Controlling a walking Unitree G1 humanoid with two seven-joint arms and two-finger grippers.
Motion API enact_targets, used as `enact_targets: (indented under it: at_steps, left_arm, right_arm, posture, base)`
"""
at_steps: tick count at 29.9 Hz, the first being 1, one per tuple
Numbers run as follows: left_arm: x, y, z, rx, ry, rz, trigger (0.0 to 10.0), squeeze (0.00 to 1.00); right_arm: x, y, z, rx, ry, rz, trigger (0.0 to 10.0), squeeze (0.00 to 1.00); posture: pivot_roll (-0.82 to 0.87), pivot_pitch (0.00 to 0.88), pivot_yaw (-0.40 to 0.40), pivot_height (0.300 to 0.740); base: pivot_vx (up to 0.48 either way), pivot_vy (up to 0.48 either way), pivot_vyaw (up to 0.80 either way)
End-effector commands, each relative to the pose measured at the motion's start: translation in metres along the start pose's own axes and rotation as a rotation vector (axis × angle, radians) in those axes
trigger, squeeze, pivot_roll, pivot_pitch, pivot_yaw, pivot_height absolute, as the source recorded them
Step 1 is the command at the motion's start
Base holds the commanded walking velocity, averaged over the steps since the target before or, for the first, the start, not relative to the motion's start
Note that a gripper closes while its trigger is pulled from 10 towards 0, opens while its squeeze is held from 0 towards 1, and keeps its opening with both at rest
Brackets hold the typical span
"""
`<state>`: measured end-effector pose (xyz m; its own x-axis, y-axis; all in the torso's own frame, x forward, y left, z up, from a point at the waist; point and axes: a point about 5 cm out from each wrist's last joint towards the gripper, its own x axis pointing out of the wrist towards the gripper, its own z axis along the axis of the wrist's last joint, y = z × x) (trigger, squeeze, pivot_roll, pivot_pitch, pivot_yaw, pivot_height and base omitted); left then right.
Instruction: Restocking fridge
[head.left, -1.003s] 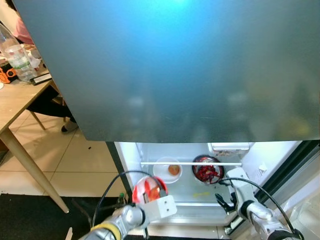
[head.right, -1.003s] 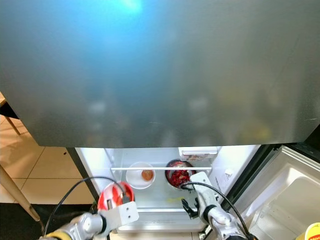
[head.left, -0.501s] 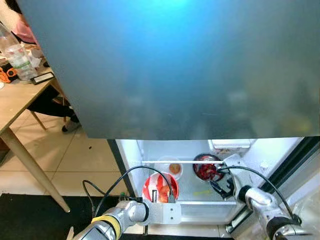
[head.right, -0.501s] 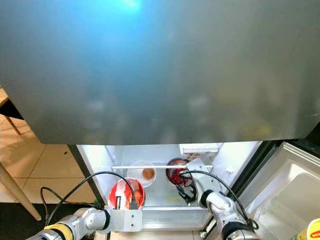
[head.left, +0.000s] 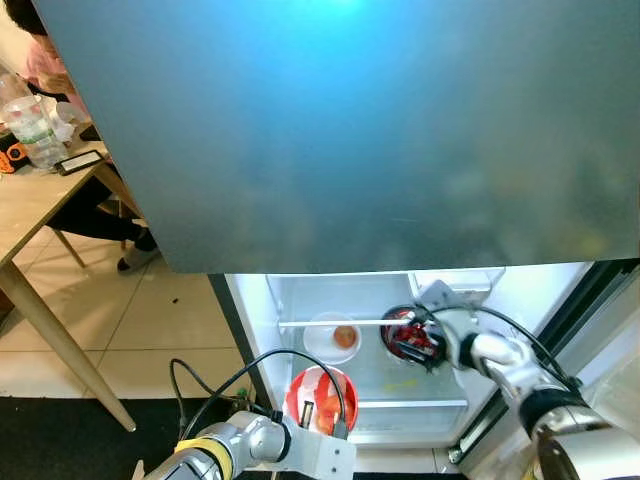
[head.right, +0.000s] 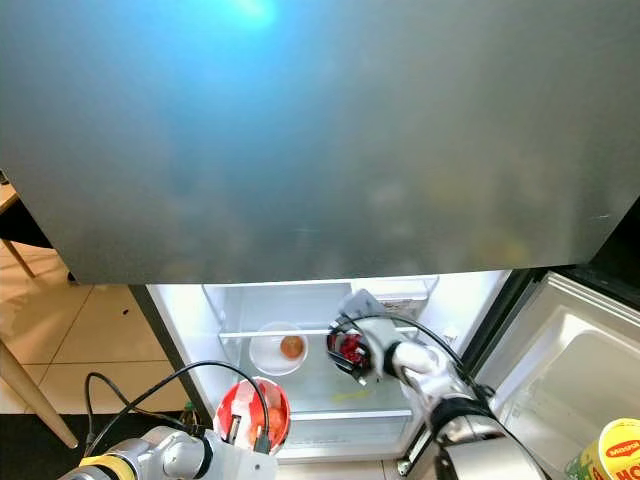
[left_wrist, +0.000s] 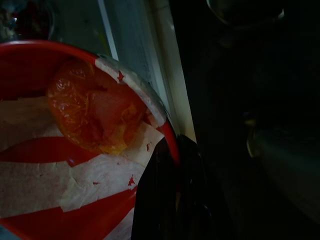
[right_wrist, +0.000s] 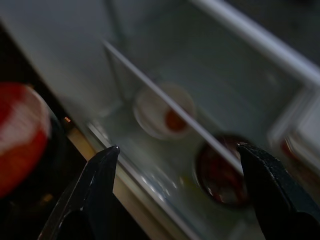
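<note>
At the front edge of the open fridge's lit lower shelf (head.left: 400, 385), the left gripper (head.left: 322, 420) pinches the rim of a round red-and-white bowl, orange food in clear film (head.left: 320, 397) inside. Ahead of it toward the shelf's back lie a small white bowl holding an orange piece (head.left: 334, 337) and, right of that, a dark bowl of red food (head.left: 410, 338). The right gripper (right_wrist: 175, 165) reaches in beside the dark bowl, fingers spread wide, holding nothing. A yellow jar (head.right: 606, 452) at the door shows red lettering, too cut off to read.

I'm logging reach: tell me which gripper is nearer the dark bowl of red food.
Right. The right gripper hovers open at the dark bowl; the left gripper holds the red bowl lower, outside the shelf.
</note>
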<state>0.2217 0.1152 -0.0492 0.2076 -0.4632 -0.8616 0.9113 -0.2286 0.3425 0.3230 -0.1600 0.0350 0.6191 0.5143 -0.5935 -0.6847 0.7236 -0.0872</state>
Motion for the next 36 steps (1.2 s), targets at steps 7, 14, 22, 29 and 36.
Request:
enact_targets:
  at_steps: [7,14,22,29,36]
  left_arm:
    - [-0.001,0.007,0.002,0.137,0.029,0.004,10.0,0.00]
    - [-0.001,0.009,0.003,0.163,0.028,0.004,10.0,0.00]
    - [0.001,0.017,0.012,0.243,0.006,0.010,10.0,0.00]
    - [0.004,0.016,0.021,0.281,-0.020,0.002,10.0,0.00]
    - [0.005,0.017,0.025,0.304,-0.028,0.003,10.0,0.00]
  right_arm:
    - [0.017,0.029,0.012,-0.019,0.078,0.220,10.0,1.00]
    - [0.021,0.037,0.013,-0.044,0.122,0.257,10.0,0.69]
    - [0.030,0.055,0.003,0.072,0.220,0.257,10.0,0.00]
    - [0.034,0.065,0.006,0.189,0.222,0.273,10.0,0.00]
    - [0.036,0.071,0.006,0.268,0.228,0.281,10.0,0.00]
  posture:
    - [-0.05,0.007,0.026,0.695]
    - [-0.05,0.010,0.027,0.695]
    - [-0.05,0.016,0.031,0.695]
    - [-0.05,0.023,0.034,0.695]
    - [-0.05,0.024,0.035,0.695]
  base:
    - [0.000,0.000,0.00]
    - [0.000,0.000,0.00]
    - [0.000,0.000,0.00]
    - [0.000,0.000,0.00]
    - [0.000,0.000,0.00]
